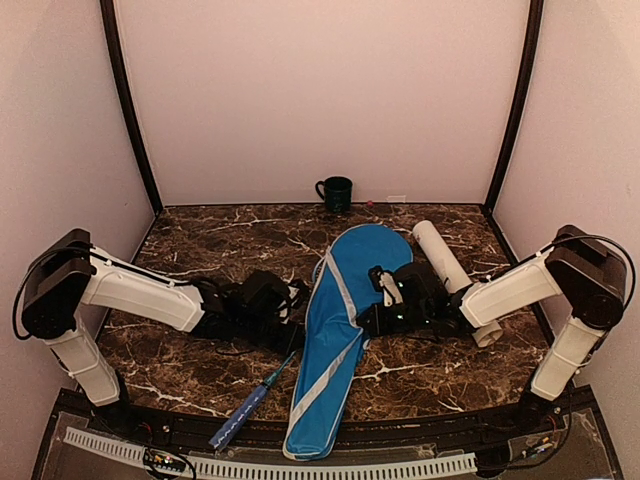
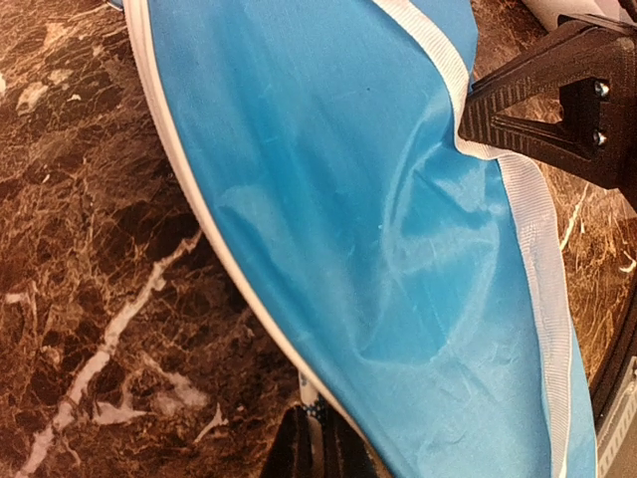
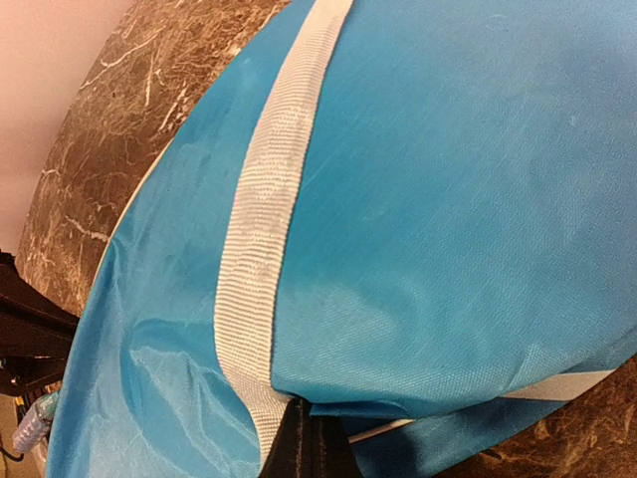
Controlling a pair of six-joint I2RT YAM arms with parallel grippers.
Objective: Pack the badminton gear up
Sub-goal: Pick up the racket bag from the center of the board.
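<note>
The blue racket cover (image 1: pixel 340 320) lies lengthwise down the middle of the table, with a white strap (image 3: pixel 264 229) along it. My right gripper (image 1: pixel 362 322) is shut on the cover's right edge, and in the right wrist view the gripper (image 3: pixel 311 426) pinches the fabric beside the strap. My left gripper (image 1: pixel 293 335) sits at the cover's left edge, shut on a racket's thin shaft (image 2: pixel 307 398). The racket's blue handle (image 1: pixel 243 410) points toward the near edge; its head is hidden under the cover. A long white tube (image 1: pixel 445 262) lies behind my right arm.
A dark green mug (image 1: pixel 335 192) stands at the back wall. Pink walls close in the brown marble table (image 1: pixel 200 240) on three sides. A black rail (image 1: pixel 400 435) runs along the near edge, and the cover's narrow end hangs over it.
</note>
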